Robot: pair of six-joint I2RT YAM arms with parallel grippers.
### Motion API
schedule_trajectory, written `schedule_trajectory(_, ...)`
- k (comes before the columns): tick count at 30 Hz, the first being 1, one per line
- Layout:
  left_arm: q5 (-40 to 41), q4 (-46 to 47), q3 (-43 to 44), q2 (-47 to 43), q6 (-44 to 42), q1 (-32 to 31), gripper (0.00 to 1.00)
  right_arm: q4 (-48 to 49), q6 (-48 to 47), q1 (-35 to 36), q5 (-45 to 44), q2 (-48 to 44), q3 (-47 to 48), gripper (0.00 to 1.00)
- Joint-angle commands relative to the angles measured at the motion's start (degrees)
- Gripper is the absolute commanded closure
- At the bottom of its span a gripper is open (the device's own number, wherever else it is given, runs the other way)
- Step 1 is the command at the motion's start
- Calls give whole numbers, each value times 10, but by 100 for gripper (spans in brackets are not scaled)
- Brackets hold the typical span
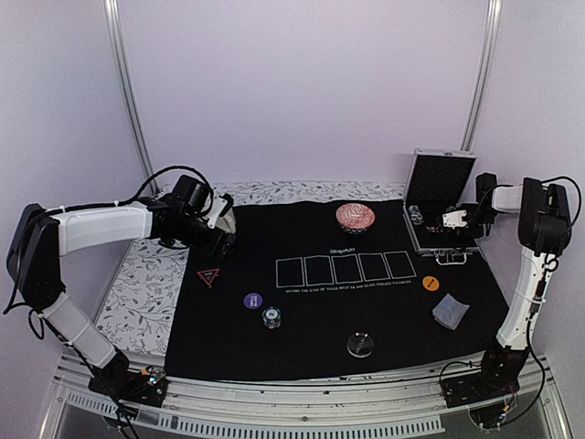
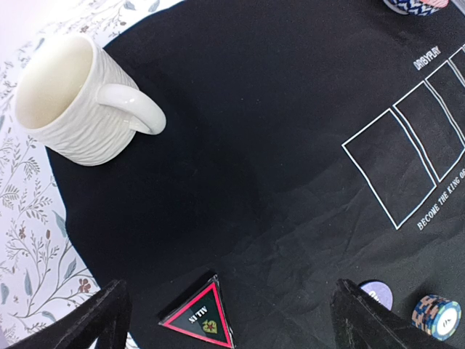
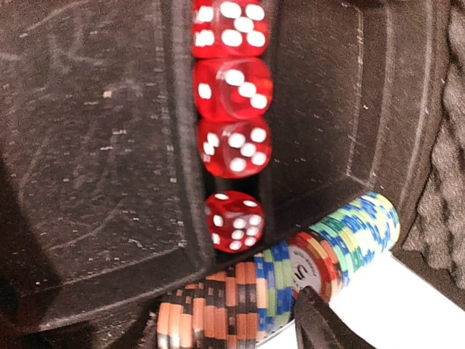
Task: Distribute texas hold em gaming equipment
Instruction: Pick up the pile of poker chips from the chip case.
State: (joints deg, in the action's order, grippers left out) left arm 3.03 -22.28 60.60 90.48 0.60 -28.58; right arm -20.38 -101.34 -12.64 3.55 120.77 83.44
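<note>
My left gripper is open and hovers over the black mat, with nothing between its fingers. The red-edged black triangle lies on the mat below the gap. A purple disc and a striped chip stack lie by the right finger. From above I also see the orange disc, a clear disc and grey-blue cards. My right gripper reaches into the open case. One of its fingers rests against a row of chips standing on edge below several red dice. The other finger is at the row's left end.
A cream mug stands at the mat's far left corner, near the left gripper. A red patterned bowl sits at the mat's back edge. Card outlines are printed mid-mat. A floral cloth covers the table's left.
</note>
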Motion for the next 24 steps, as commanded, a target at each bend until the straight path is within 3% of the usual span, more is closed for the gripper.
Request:
schedule_trajectory(1,-5,-12,12,7,-5,8,2,-49,4,-1,-22,48,-21,49)
schedule_trajectory(6,-7,-12,12,5,-5,8,2,-56,8,-4,-28,35,-39,58)
schedule_trajectory(16,-6,-12,12,6,-5,8,2,-63,-7,1,-39,61,-19,57)
schedule_trajectory(18,-6,-12,12,6,-6,8,2,-67,-4,4,-37,66,-14,61)
schedule_trajectory(24,-9,-13,13,8,-5,8,2,-62,1,4,-44,56,-27,88)
